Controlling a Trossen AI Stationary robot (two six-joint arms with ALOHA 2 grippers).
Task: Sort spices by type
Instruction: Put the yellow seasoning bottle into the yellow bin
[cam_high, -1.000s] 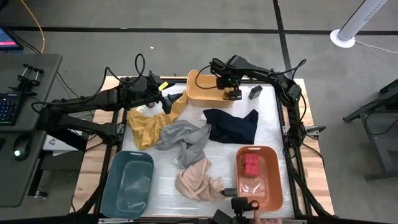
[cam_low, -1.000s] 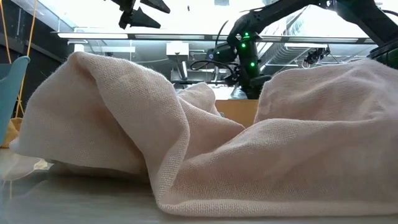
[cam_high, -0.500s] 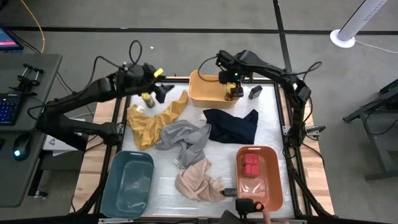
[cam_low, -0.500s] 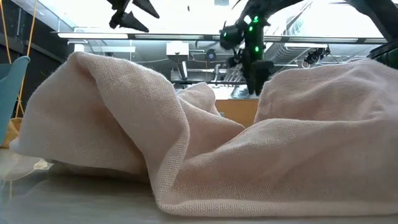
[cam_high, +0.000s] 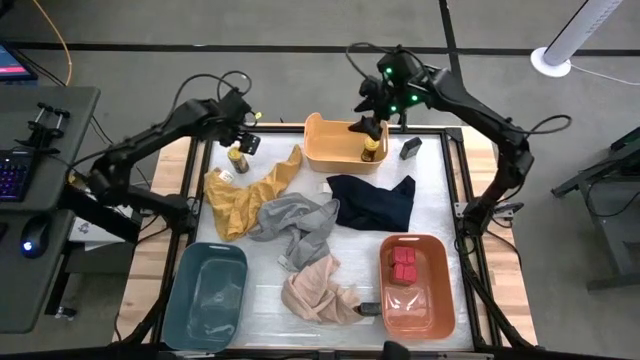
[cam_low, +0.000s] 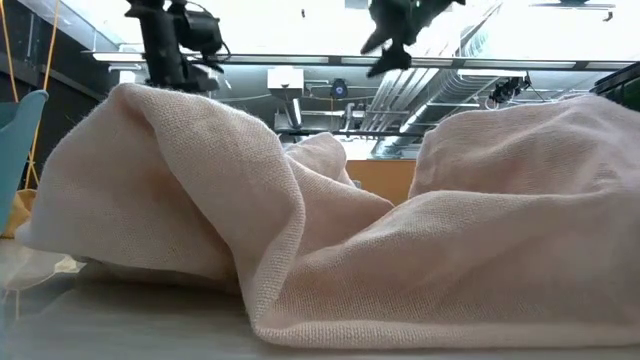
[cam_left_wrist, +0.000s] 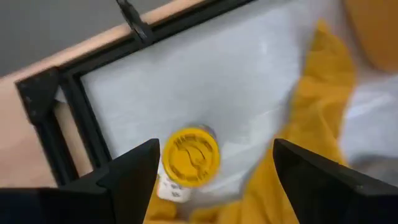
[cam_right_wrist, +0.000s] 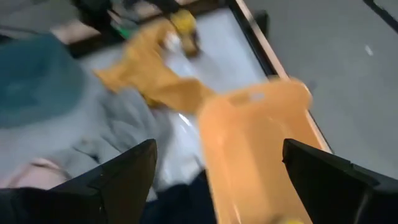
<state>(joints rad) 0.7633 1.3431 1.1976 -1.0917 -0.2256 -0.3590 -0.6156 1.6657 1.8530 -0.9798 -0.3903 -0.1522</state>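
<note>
A round yellow-lidded jar (cam_high: 237, 158) stands upright on the white table cover at the far left, beside a yellow cloth (cam_high: 245, 195). My left gripper (cam_high: 243, 142) hangs open just above it, pointing steeply down; the lid (cam_left_wrist: 189, 155) shows between the fingers. A second jar (cam_high: 370, 150) stands in the yellow-orange bin (cam_high: 325, 148). My right gripper (cam_high: 371, 124) hovers open above that bin. Red tins (cam_high: 403, 264) lie in the orange-red bin (cam_high: 440, 300). A dark tin (cam_high: 410, 148) lies at the far right.
A teal bin (cam_high: 210, 295) stands at the near left. Grey (cam_high: 295, 222), dark navy (cam_high: 375, 200) and beige (cam_high: 318, 290) cloths lie crumpled over the middle. The beige cloth (cam_low: 330, 230) fills the low view. A black frame (cam_left_wrist: 68, 124) borders the table.
My left gripper has swung toward the table's far left corner and tipped steeply down over the jar there. My right gripper has risen out of the yellow-orange bin and turned, leaving the other jar standing in it.
</note>
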